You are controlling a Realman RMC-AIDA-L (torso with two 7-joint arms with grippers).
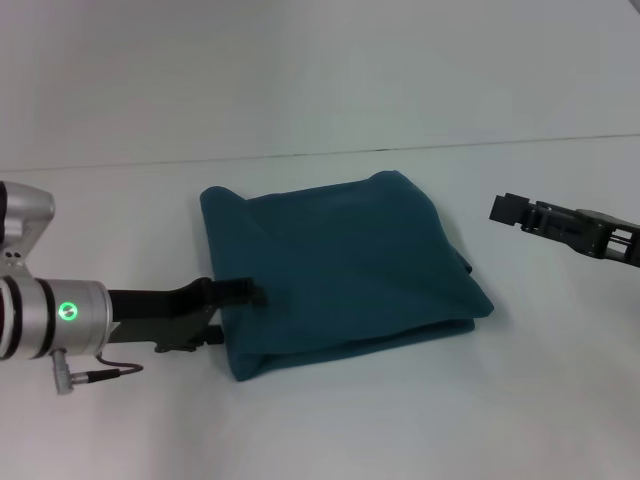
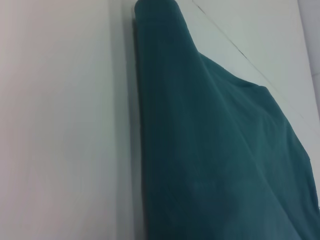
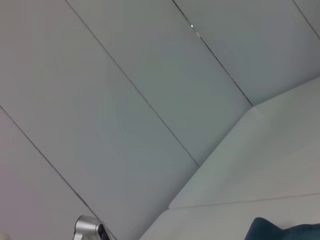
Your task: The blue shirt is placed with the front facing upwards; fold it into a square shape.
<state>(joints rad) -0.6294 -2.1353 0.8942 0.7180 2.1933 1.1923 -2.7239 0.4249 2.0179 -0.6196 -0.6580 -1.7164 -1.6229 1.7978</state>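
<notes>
The blue shirt [image 1: 345, 265] lies folded into a rough rectangle in the middle of the white table [image 1: 330, 430], plain teal side up, with no lettering showing. My left gripper [image 1: 242, 316] is at the shirt's left edge, open: one dark finger [image 1: 240, 293] reaches over the fabric and the other sits lower beside the edge. The left wrist view shows the shirt [image 2: 215, 150] and its folded edge beside bare white table. My right gripper [image 1: 515, 212] hovers to the right of the shirt, apart from it. A small corner of the shirt [image 3: 280, 231] shows in the right wrist view.
Bare white table [image 1: 560, 400] surrounds the shirt on all sides, and a white wall [image 1: 320, 70] rises behind it. The right wrist view shows wall panels and a silver piece of my left arm [image 3: 87, 227].
</notes>
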